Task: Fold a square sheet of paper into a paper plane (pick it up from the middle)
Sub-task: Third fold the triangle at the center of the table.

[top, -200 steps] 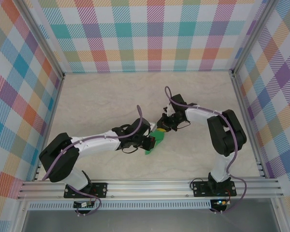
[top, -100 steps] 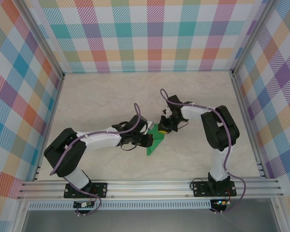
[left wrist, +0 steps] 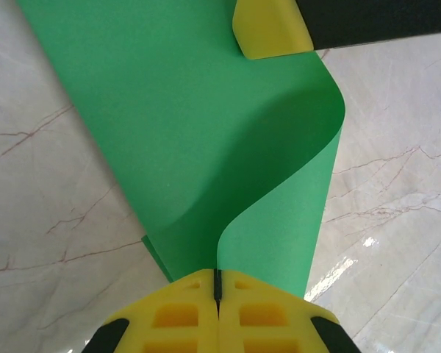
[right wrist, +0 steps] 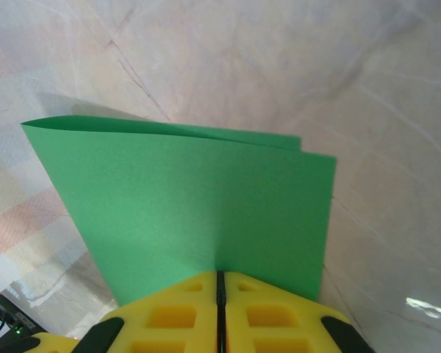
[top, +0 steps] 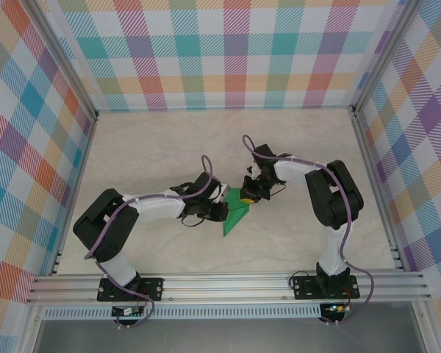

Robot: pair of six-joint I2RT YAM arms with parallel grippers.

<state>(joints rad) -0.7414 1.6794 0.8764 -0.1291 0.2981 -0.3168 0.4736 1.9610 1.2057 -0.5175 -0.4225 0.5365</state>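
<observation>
Top external: thin bright green square sheet of paper [top: 235,215] is mid-frame, doubled over and held between both arms close over the pale marbled desk [top: 147,158]. Left end effector [top: 222,212] has its left side, right end effector [top: 248,193] its upper right edge. No plane shape yet.

Left wrist: left end effector [left wrist: 217,283] at bottom centre, yellow jaws pinched tight on the sheet's near edge where two layers meet. Sheet runs to upper left. The right-hand layer bulges in a loose curl, uncreased. The right end effector's yellow fingertip [left wrist: 268,29] sits on the far edge at top.

Right wrist: right end effector [right wrist: 220,278] at bottom centre, jaws closed on the sheet. Two layers show, their edges slightly offset at upper right.

Looks like the first half fold, early in the task. To do it well: square the two offset edges before any crease, hold both pinches firm so the layers can't slip, then lower to the desk and press the bulge flat from the pinched edge outward.
</observation>
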